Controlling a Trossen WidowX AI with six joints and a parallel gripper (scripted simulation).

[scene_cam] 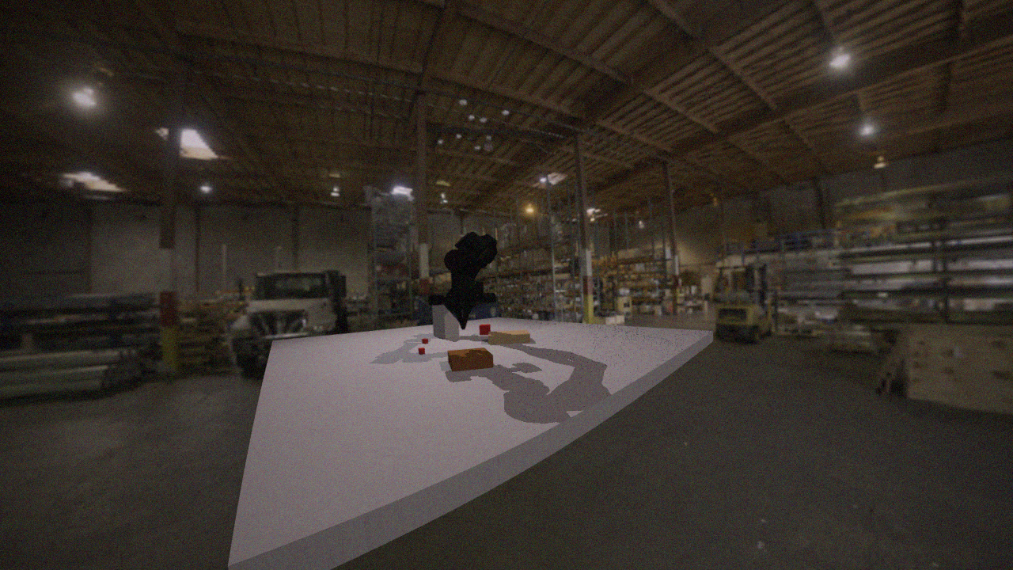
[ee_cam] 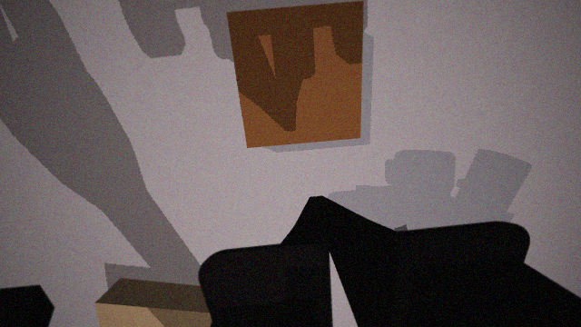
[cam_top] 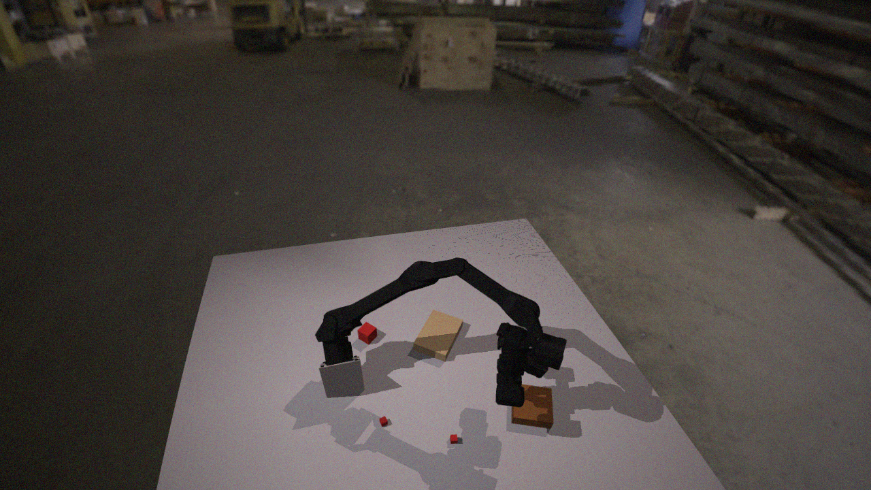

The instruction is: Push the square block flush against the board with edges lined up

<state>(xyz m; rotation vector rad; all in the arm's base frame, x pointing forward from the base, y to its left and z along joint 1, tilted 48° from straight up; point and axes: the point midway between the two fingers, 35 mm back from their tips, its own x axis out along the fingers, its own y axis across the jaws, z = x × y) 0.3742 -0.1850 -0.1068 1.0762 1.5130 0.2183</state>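
Observation:
The square block (cam_top: pixel 539 405) (scene_cam: pixel 471 359) (ee_cam: pixel 331 104) is orange-brown and lies flat on the table, with arm shadow across its top. The board (cam_top: pixel 439 335) (scene_cam: pixel 508 337) (ee_cam: pixel 124 315) is a tan, longer slab lying flat nearer the arm's base, turned at an angle to the block. A wide gap separates the two. My gripper (scene_cam: pixel 464 326) (ee_cam: pixel 316 203) is shut and empty. Its tips point down and stand above the table, beside the block on the base side, apart from it in the wrist view. The top view does not show the fingertips clearly. The gripper hides part of the board in the wrist view.
A larger red cube (cam_top: pixel 367 333) (scene_cam: pixel 485 329) lies between the board and the grey base box (cam_top: pixel 342 379) (scene_cam: pixel 445 323). Two small red cubes (cam_top: pixel 383 420) (cam_top: pixel 453 438) lie nearer the top camera. The white table (cam_top: pixel 255 298) (scene_cam: pixel 339 418) has open edges.

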